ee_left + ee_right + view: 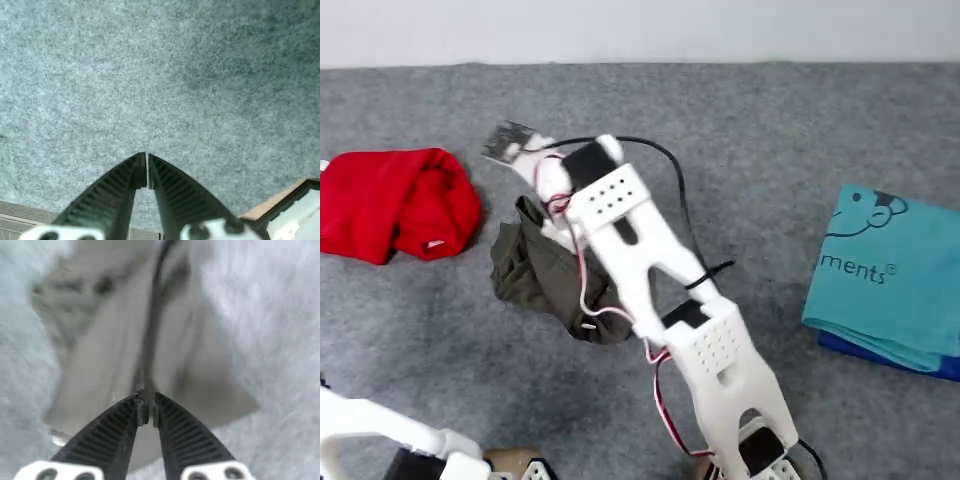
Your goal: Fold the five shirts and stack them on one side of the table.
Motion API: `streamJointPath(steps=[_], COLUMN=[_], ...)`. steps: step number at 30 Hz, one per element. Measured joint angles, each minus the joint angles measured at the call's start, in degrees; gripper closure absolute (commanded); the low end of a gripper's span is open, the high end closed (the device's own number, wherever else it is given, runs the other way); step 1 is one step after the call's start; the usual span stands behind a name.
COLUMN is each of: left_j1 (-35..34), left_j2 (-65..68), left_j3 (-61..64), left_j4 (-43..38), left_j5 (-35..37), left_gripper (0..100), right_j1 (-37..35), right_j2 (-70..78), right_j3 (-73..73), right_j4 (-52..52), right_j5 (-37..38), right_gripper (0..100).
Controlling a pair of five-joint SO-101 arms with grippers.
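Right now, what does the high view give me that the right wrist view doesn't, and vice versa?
High view adds: a crumpled red shirt at the left, a folded teal shirt stacked on a blue shirt at the right, and the right arm stretched over the middle. Right wrist view adds: the right gripper nearly shut above the cloth. Both share: the olive shirt and the grey felt table.

- The right end effector (146, 407) is above the olive shirt (110, 355), fingertips nearly meeting.
- Grey felt bench (280, 315) surrounds the blurred cloth.
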Motion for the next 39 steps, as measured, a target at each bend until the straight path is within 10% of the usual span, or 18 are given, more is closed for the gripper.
streamJointPath(steps=[8, 18, 31, 39], left_j1=[0.0, 0.0, 0.0, 0.0], left_j2=[0.0, 0.0, 0.0, 0.0], left_j3=[0.0, 0.0, 0.0, 0.0], left_j4=[0.0, 0.0, 0.0, 0.0], left_j5=[0.0, 0.0, 0.0, 0.0], left_gripper=[98, 98, 98, 98], right_j1=[1.0, -19.3, -4.3, -7.5], right_j2=[-2.3, -2.2, -2.3, -0.3], right_j3=[15.3, 4.1, -1.9, 11.3], right_j4=[0.0, -2.9, 0.1, 0.1], right_j5=[1.8, 1.9, 1.9, 1.9], right_gripper=[98.9, 98.8, 98.9, 98.9])
